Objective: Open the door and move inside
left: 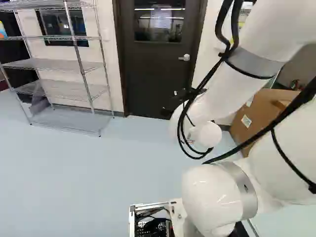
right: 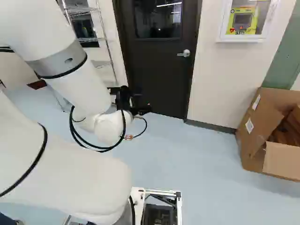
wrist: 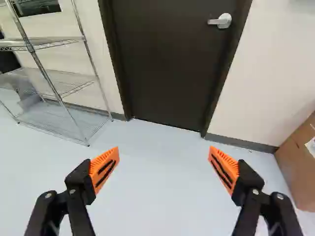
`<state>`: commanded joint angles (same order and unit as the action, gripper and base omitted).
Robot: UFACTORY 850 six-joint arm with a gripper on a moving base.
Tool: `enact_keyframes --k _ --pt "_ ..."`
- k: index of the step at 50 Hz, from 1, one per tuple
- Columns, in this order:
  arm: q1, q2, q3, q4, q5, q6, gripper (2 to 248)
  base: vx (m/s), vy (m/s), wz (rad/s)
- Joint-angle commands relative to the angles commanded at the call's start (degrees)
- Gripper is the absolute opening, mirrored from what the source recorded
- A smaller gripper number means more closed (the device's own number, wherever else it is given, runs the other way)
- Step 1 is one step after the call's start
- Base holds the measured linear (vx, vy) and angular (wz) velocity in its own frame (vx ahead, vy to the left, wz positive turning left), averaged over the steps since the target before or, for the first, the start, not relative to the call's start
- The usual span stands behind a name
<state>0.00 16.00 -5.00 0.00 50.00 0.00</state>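
Door point(wrist: 170, 64) shut, lever handle point(wrist: 220, 21) on its r. side, fingers point(wrist: 165, 169) wide apart, well short of door.

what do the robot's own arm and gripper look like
The smooth white arm has rounded joints, grey metallic bands, thin black straps and loose black cables looping along it. Its black gripper has two jointed fingers with pale round screw heads, each carrying a bright orange wedge-shaped pad with a ribbed edge and dark slots.

No text, label, number or sign is legible here.
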Motion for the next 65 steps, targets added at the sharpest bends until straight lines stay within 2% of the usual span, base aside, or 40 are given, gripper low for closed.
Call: enact_keyframes --k 65 --pt "0.0 0.0 0.0 0.0 0.0 0.0 247 0.020 0.001 -0.001"
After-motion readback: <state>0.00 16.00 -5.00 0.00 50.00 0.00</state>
